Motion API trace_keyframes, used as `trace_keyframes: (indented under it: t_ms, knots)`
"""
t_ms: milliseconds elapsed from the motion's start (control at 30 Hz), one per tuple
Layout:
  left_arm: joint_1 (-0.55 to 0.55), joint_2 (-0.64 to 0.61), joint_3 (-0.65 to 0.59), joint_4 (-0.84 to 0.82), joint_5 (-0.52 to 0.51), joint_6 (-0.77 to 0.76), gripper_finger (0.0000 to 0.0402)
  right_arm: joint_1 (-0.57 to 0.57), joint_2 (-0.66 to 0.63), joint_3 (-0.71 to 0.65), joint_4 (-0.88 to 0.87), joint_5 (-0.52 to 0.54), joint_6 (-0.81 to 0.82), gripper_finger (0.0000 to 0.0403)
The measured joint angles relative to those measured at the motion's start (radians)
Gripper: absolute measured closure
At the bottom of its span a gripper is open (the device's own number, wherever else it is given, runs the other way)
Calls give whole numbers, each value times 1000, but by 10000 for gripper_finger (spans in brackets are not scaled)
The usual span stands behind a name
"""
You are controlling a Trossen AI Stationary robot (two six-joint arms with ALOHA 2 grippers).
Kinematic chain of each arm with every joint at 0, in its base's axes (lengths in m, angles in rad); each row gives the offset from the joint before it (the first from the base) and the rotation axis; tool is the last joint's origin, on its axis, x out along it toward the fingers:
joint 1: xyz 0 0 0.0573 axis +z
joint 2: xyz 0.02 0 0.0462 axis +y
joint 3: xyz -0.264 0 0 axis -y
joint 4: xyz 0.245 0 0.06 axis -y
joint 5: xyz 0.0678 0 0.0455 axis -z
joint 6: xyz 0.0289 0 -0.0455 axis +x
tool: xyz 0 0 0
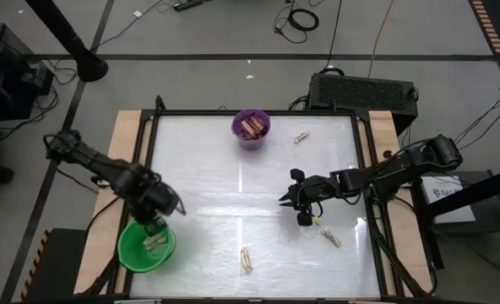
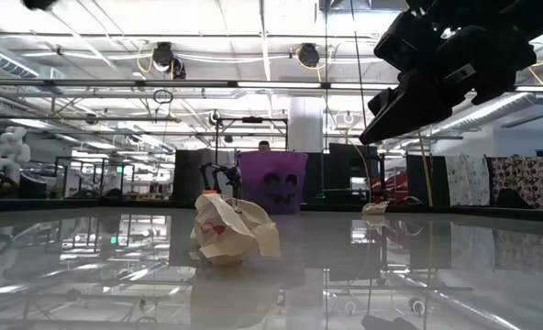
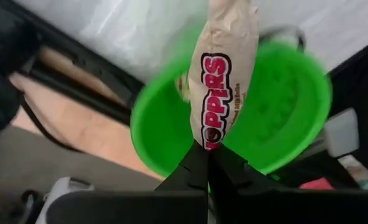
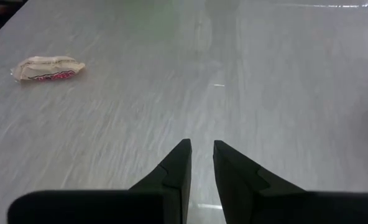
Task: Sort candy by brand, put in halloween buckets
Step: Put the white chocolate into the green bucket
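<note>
My left gripper (image 1: 155,221) hangs over the green bucket (image 1: 146,247) at the table's near left corner, shut on a cream-tan wrapped candy (image 3: 220,68). The purple bucket (image 1: 251,128) stands at the far edge with dark brown bars inside. Loose cream-tan candies lie on the table: one far right of the purple bucket (image 1: 301,136), one near the front edge (image 1: 246,259), one at the near right (image 1: 329,236). My right gripper (image 1: 294,203) hovers right of the table's middle, its fingers a narrow gap apart with nothing between them (image 4: 200,155). My left gripper pinches the candy by one end of its wrapper (image 3: 210,140) between its two fingertips. The fingers come steeply from above. The rest of the wrapper reaches out past the fingertips over the green bucket's opening (image 3: 283,112), clear of the rim.
The table has a black raised frame with wooden strips along its left and right sides (image 1: 128,135). In the low view one crumpled candy (image 2: 233,229) lies close in front, with the purple bucket (image 2: 273,181) behind it. Open tabletop lies between the two arms.
</note>
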Motion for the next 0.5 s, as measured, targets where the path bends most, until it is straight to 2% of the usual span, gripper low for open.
trace_keyframes:
  t_ms: [233,500]
  knots:
    - [-187,15,0,62,6,-152,400,0,0,0,0,0,4,342]
    - [-313,91,0,126,6,-208,400,0,0,0,0,0,26,342]
